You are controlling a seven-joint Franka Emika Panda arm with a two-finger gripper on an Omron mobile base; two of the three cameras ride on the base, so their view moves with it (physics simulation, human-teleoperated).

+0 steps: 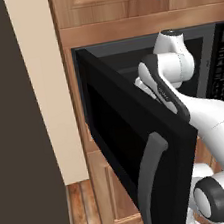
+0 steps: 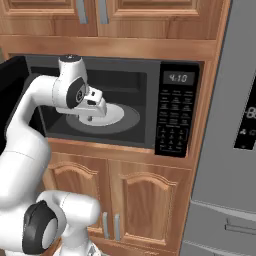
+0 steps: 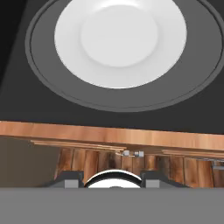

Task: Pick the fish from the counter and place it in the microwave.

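Inside the open microwave (image 2: 150, 70), open empty gripper (image 2: 90, 119) above white plate (image 2: 117, 114), door (image 1: 134, 146) swung wide left.

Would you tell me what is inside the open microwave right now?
Inside the microwave a white plate sits on the round grey turntable, and the plate's face is bare. The gripper hangs over the turntable's front. The arm hides the cavity's left part.
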